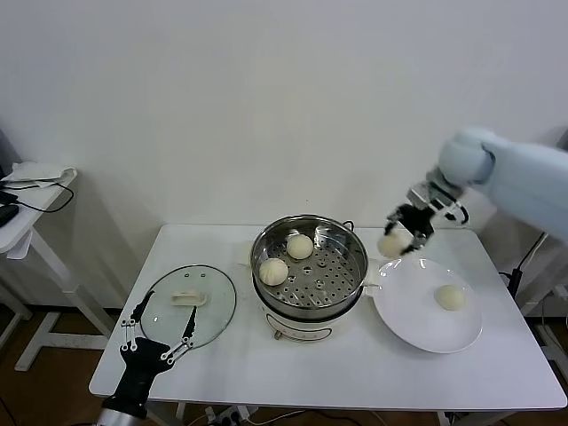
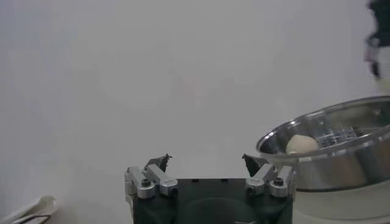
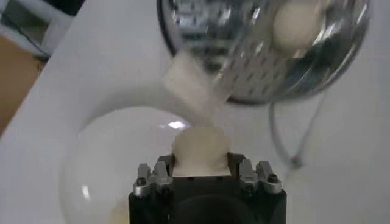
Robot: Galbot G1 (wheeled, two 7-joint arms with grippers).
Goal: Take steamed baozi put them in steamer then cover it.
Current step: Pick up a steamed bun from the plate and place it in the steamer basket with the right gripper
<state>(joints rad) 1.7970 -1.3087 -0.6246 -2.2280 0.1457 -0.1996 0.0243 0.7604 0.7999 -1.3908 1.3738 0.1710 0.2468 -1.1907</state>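
The steamer (image 1: 309, 266) stands mid-table with two baozi (image 1: 273, 271) (image 1: 300, 246) on its perforated tray. My right gripper (image 1: 402, 234) is shut on a third baozi (image 1: 391, 242) and holds it in the air between the steamer's right rim and the white plate (image 1: 417, 315). In the right wrist view that baozi (image 3: 201, 149) sits between the jaws, with the steamer (image 3: 262, 49) beyond. A fourth baozi (image 1: 451, 296) lies on the plate. My left gripper (image 1: 158, 335) is open and empty, high over the table's front left; the left wrist view shows the steamer (image 2: 332, 152).
The round glass lid (image 1: 188, 304) lies flat on the table left of the steamer, just beyond my left gripper. A power cord (image 3: 292, 146) runs behind the steamer. A side table (image 1: 22, 200) with cables stands at the far left.
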